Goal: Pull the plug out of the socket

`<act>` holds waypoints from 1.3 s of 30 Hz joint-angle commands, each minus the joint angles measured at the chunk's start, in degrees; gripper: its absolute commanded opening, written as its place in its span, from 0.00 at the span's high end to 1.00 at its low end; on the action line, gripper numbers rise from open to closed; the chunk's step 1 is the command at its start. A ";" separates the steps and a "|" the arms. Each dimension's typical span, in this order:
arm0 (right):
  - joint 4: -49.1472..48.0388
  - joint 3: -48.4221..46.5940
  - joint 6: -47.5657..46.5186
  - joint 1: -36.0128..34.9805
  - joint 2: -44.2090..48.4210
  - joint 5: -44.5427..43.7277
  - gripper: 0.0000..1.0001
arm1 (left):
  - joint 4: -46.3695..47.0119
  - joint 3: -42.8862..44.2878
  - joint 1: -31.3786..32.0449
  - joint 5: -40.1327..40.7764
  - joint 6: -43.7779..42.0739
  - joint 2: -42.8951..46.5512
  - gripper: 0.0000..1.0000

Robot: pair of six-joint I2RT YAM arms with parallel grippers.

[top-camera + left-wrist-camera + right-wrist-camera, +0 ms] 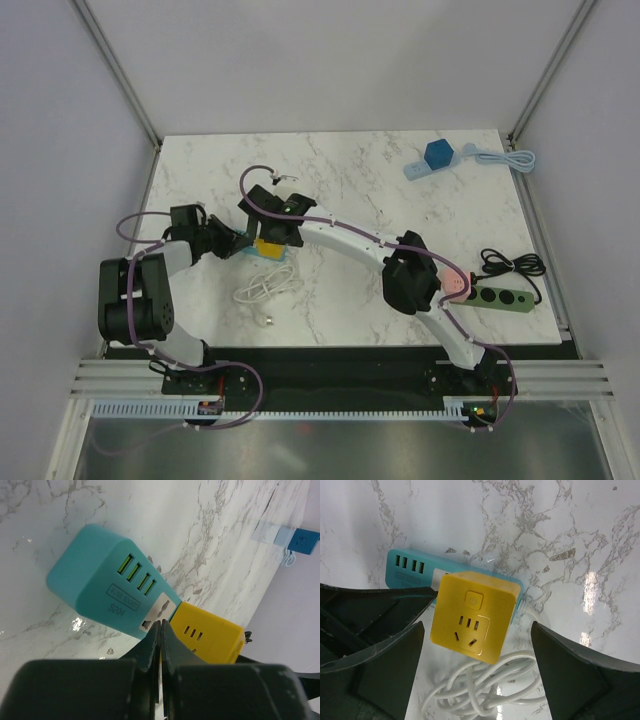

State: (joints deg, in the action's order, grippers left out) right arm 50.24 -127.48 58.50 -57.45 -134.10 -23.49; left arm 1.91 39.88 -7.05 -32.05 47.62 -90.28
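Observation:
A yellow cube plug sits plugged on the end of a teal socket block lying on the marble table; in the top view the yellow plug is left of centre. My left gripper is shut and empty, its tips resting on the teal block's top by the white outlet face, right beside the yellow plug. My right gripper is open above the plug, one finger on each side of it, not touching. The teal block is partly hidden behind the plug.
A coiled white cable lies just in front of the plug. A green power strip with a pink plug and a black cable lies at the right. A blue cube on a light-blue strip sits at the back right.

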 commanded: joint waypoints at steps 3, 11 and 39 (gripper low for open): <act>0.56 -3.21 1.79 -0.38 -2.48 -2.62 0.04 | 2.65 0.20 -0.33 2.08 0.46 -1.21 0.98; 0.04 -3.21 1.88 -0.56 -3.09 -2.88 0.06 | 5.38 -0.33 -0.33 1.64 1.16 -5.16 0.98; -0.93 -6.11 1.18 -1.26 -6.35 -2.97 0.41 | -4.02 -0.33 0.81 9.73 -1.82 -3.15 0.98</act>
State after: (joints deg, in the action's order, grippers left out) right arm 50.00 -130.67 60.03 -58.35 -139.59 -25.28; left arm 4.25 40.88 -6.28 -29.43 48.53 -93.10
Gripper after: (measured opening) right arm 0.778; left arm 0.026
